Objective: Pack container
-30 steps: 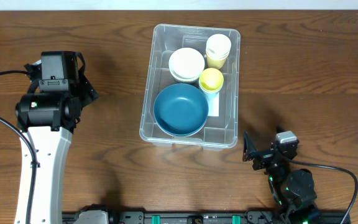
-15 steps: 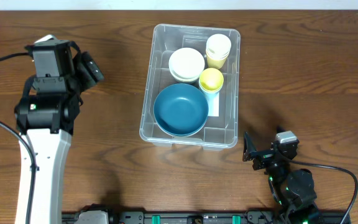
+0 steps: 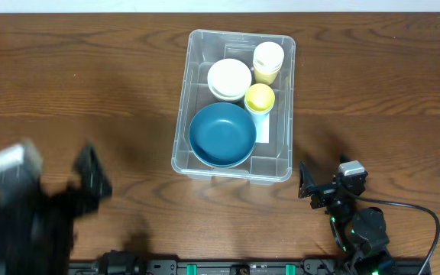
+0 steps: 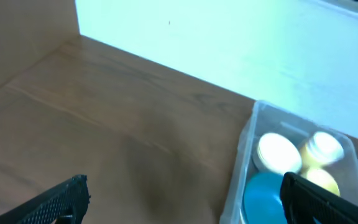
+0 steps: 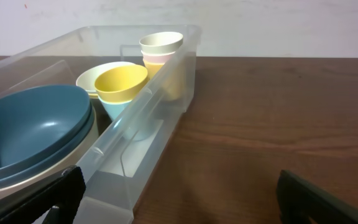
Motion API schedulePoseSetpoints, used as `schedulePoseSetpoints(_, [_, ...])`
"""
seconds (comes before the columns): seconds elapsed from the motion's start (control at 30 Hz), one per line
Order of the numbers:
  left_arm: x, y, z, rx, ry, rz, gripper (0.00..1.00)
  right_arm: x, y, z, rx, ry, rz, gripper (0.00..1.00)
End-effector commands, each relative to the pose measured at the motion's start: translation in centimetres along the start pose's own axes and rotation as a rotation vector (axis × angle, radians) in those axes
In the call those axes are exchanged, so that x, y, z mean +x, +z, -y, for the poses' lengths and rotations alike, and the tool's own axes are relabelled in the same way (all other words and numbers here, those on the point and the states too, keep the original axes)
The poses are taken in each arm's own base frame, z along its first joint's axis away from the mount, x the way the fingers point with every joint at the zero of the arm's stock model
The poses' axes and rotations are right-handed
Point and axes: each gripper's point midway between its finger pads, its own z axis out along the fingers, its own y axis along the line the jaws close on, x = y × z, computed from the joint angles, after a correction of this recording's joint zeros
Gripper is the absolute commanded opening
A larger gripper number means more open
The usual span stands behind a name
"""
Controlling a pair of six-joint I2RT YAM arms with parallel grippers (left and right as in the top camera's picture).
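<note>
The clear plastic container stands at the table's middle back. It holds a blue bowl, a white bowl, a yellow cup on a pale blue one and a cream cup stack. My left gripper is blurred at the lower left, open and empty, well left of the container. My right gripper is open and empty by the container's front right corner.
The wooden table surrounds the container. A white wall runs along the table's far edge. The right arm's base sits at the front right.
My left arm has swung fast from the upper left toward the front left edge and is motion-blurred. The right arm and the container's contents have not moved.
</note>
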Motion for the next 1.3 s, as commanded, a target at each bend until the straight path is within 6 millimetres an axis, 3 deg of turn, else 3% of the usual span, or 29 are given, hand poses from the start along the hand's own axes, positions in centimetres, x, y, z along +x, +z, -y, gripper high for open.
schedulePoseSetpoints(0.0, [2.3, -2.3, -0.9, 0.016, 0.013, 0.022, 0.98, 0.1, 0.0, 0.5, 0.024, -0.015, -0.001, 0.99])
schedulePoseSetpoints(0.13, [4.2, -4.7, -1.9, 0.035, 0.005, 0.079, 0.98, 0.1, 0.0, 0.5, 0.024, -0.015, -0.001, 0.99])
schedulePoseSetpoints(0.27, [6.2, -5.5, -2.6, 0.039, 0.009, 0.088, 0.98, 0.1, 0.0, 0.5, 0.024, -0.015, -0.001, 0.99])
schedulePoseSetpoints(0.33, [7.3, -5.2, -2.5, 0.057, 0.012, 0.065, 0.98, 0.1, 0.0, 0.5, 0.024, -0.015, -0.001, 0.99])
schedulePoseSetpoints(0.5, [10.8, -3.4, 0.3, 0.225, 0.037, -0.080, 0.98, 0.1, 0.0, 0.5, 0.024, -0.015, -0.001, 0.99])
schedulePoseSetpoints(0.6, [12.5, -1.9, 0.3, 0.229, 0.071, -0.138, 0.98, 0.1, 0.0, 0.5, 0.024, -0.015, -0.001, 0.99])
schedulePoseSetpoints(0.83, [11.0, -2.0, 2.9, 0.374, 0.145, -0.068, 0.98, 0.1, 0.0, 0.5, 0.024, -0.015, -0.001, 0.99])
schedulePoseSetpoints(1.1, [9.1, -2.1, 3.5, 0.392, 0.118, 0.006, 0.98, 0.1, 0.0, 0.5, 0.024, -0.015, -0.001, 0.99])
schedulePoseSetpoints(1.27, [9.2, -2.1, 3.5, 0.392, 0.118, 0.004, 0.98, 0.1, 0.0, 0.5, 0.024, -0.015, -0.001, 0.99])
